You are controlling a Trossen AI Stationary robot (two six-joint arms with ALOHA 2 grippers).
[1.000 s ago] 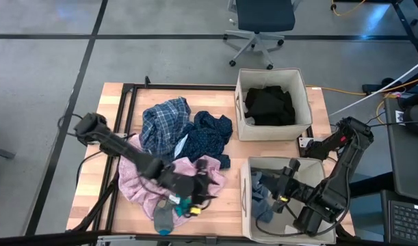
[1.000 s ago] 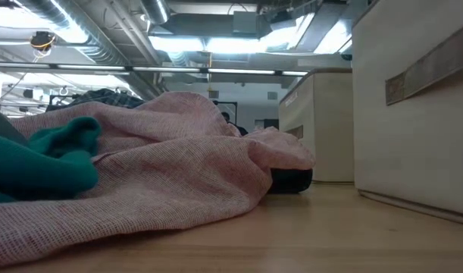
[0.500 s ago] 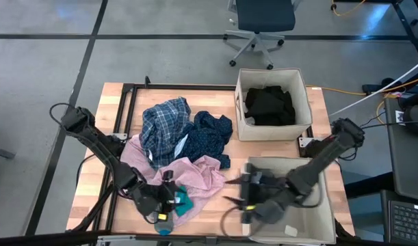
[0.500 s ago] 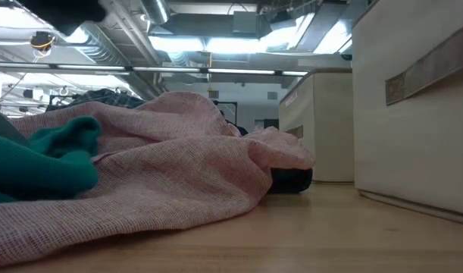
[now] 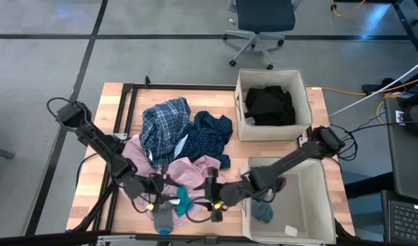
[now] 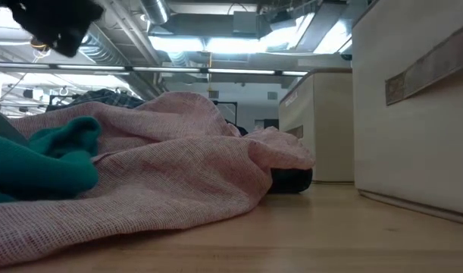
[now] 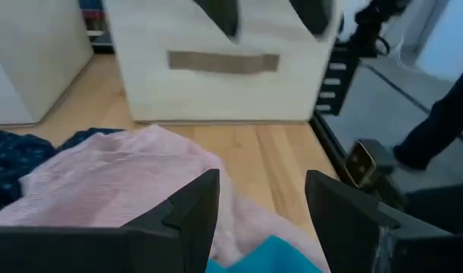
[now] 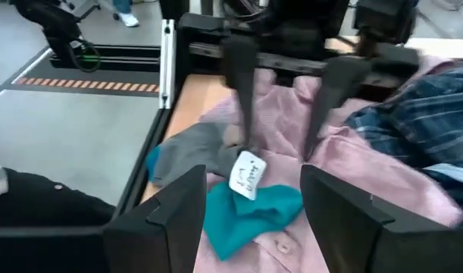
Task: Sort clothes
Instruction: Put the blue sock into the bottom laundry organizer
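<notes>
Right arm swung out of the near bin (image 5: 318, 171) to the pile; both hands now flank the teal garment (image 5: 183, 203).

The right hand (image 5: 213, 203) has crossed from the bin to the table's (image 5: 215, 92) front edge, fingers spread and empty, facing the left hand (image 5: 154, 200), also spread and holding nothing. Between them lies the grey-teal piece with its white tag (image 8: 247, 176), resting on the pink garment (image 5: 195, 171). Likely the next pick; plaid (image 5: 161, 123) and navy dotted (image 5: 212, 133) clothes are still unsorted.
</notes>
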